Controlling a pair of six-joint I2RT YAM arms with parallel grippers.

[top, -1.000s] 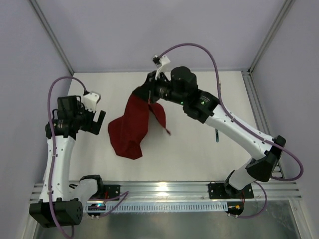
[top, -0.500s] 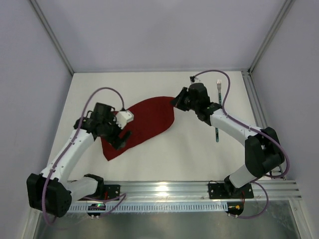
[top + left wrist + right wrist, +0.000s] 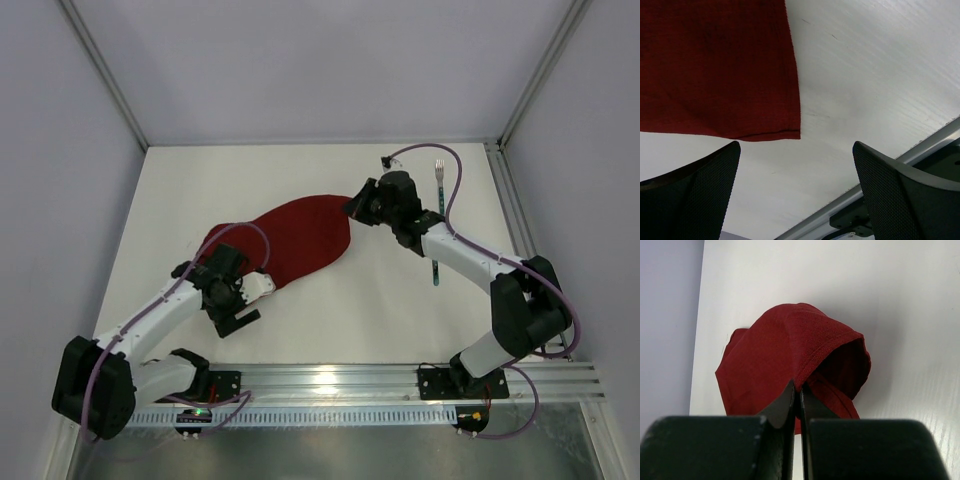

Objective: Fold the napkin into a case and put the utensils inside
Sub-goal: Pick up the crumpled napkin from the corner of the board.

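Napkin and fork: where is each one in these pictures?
napkin [image 3: 297, 235], top view, middle of the red cloth.
fork [image 3: 438, 182], top view, upper handle just below the tines.

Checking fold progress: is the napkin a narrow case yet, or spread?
Not a case: the napkin lies broad, loosely draped, one edge pinched by the right gripper.

pale lilac walls [image 3: 320, 60] enclose a white table [image 3: 400, 310], a metal rail [image 3: 330, 375] running along its near edge.
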